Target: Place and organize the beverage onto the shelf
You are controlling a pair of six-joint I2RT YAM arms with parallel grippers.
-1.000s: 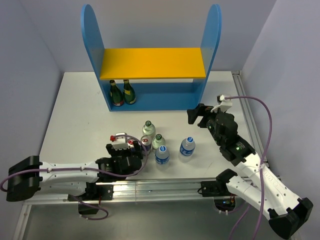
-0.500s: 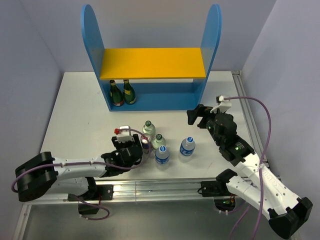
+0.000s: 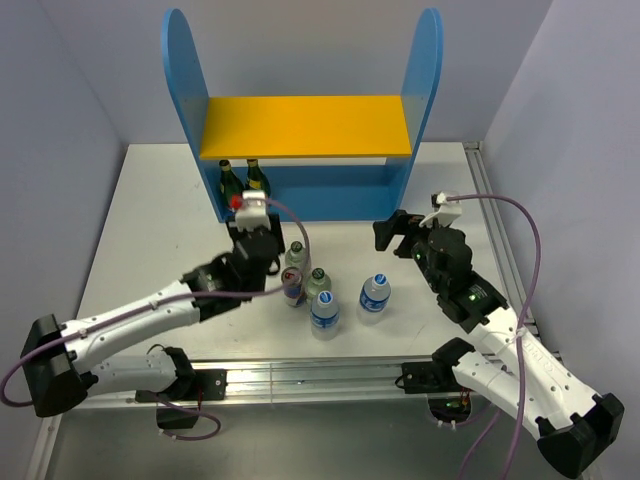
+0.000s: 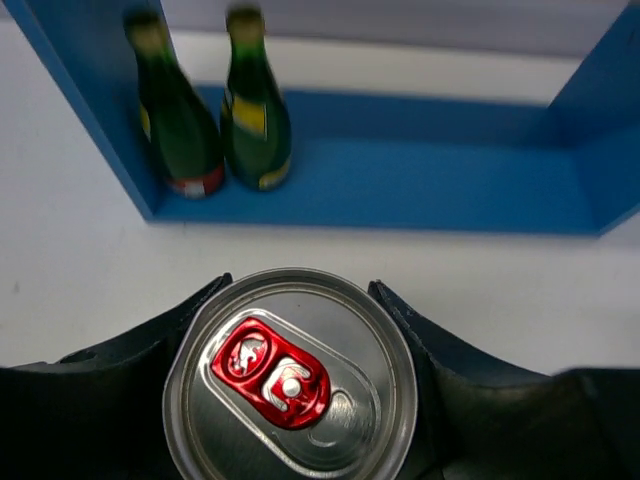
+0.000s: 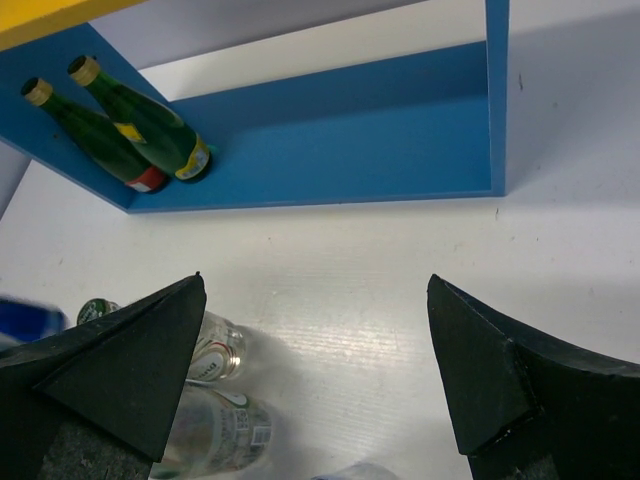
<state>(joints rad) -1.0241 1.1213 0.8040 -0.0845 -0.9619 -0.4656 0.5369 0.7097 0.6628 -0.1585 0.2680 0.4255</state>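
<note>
at bottom centre of the left wrist view, the left tool (image 4: 295,325) clenched a can (image 4: 290,385) short of the shelf (image 4: 85,120), apparently mid-carry, next needing an upright set-down on its top board; the right tool (image 5: 315,300) gaped empty.

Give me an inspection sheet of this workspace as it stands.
Surface: white table, no spill seen.
Job's things: can held by left gripper; two pale-green bottles and two water bottles standing on the table; second can standing among them; the shelf has its yellow board bare.
Clutter: two dark green bottles at the left end of the bottom board.
Grippers: left gripper shut on the can; right gripper open, empty.
Cables: purple cables loop off both arms.
Surroundings: plain walls; metal rail along the near edge.
</note>
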